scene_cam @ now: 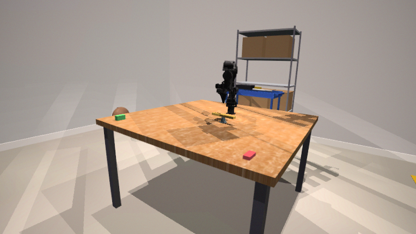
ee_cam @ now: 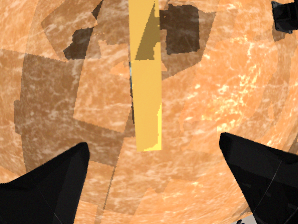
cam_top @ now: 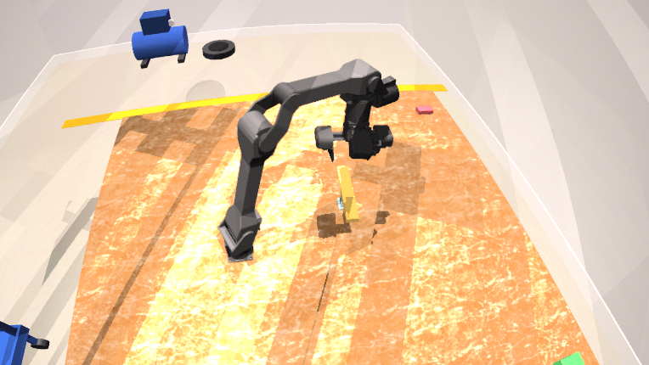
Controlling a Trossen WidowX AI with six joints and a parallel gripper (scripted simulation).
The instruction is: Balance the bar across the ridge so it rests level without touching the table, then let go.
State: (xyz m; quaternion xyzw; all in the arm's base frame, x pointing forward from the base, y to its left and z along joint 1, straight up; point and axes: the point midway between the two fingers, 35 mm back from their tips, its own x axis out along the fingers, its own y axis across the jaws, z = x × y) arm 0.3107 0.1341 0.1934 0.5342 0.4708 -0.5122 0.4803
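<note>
The yellow bar [cam_top: 347, 190] [scene_cam: 227, 116] [ee_cam: 146, 95] lies across the small blue-grey ridge [cam_top: 340, 204] [scene_cam: 223, 120]. It looks about level, and both ends appear raised off the table in the exterior view. My gripper [ee_cam: 156, 144] is wide open and empty, above the table beyond the bar's far end in the top view. In the wrist view the bar's near end shows between the two spread fingers, below them and not touching them. The ridge is mostly hidden under the bar in the wrist view.
A red block [cam_top: 424, 109] [scene_cam: 249, 155] lies near one table corner and a green block [cam_top: 570, 359] [scene_cam: 120, 117] near another. The arm's base [cam_top: 239, 251] stands on the table [scene_cam: 186, 145]. A blue cart [scene_cam: 258, 93] and a shelf stand beyond the table.
</note>
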